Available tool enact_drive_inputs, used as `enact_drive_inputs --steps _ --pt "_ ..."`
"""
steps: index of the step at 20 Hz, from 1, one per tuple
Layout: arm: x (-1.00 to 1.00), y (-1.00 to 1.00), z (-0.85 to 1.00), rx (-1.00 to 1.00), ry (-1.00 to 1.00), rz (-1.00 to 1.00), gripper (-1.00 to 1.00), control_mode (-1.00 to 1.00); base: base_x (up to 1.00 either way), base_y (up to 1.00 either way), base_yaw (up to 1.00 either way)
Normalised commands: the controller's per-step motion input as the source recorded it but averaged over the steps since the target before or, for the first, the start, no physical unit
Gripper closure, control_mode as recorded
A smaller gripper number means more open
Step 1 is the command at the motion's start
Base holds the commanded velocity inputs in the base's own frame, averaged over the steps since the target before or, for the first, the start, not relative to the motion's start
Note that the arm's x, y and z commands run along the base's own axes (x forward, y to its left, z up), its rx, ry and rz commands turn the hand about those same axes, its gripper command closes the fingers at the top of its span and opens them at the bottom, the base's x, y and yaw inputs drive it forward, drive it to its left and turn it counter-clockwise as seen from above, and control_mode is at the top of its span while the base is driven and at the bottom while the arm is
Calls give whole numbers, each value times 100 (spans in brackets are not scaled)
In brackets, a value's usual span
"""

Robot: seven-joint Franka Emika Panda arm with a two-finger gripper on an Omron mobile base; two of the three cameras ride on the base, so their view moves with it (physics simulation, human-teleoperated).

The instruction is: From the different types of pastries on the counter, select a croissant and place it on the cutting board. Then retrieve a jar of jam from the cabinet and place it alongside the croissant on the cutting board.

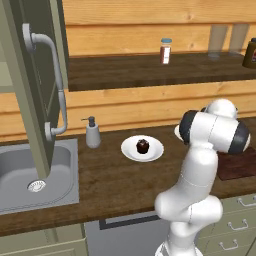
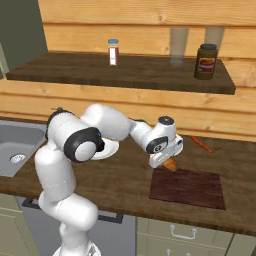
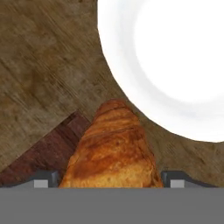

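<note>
Now the pincer (image 2: pixel 167 161) pinches the croissant (image 3: pixel 113 151) across its width, long axis pointing down along the fingers toward the cutting board (image 2: pixel 192 189).

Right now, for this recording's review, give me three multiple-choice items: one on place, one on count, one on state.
1. Where is the cupcake?
A on a white plate
B in the sink
C on the shelf

2. How many containers stand on the shelf?
A none
B four
C five

3. What is the gripper doing?
A hanging free
B holding the croissant
C gripping the carrot

Answers:
1 A, it sits mid-plate.
2 B, a shaker, two clear glasses and a dark jar.
3 B, the croissant sits between the jaws beside the cutting board.
</note>
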Motion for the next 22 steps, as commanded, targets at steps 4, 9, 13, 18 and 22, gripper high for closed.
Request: enact_drive_inputs --steps 4,9,13,18,22 --pt "-29 0 44 -10 23 -5 100 -100 0 0 0" --pt "-60 0 49 -3 14 -3 100 -100 0 0 0" --pt "-94 0 10 -1 0 -5 100 -100 0 0 0" --pt "-58 23 -4 0 -6 -6 100 -100 0 0 0" --pt "-15 22 -4 0 -12 -1 100 -100 0 0 0"
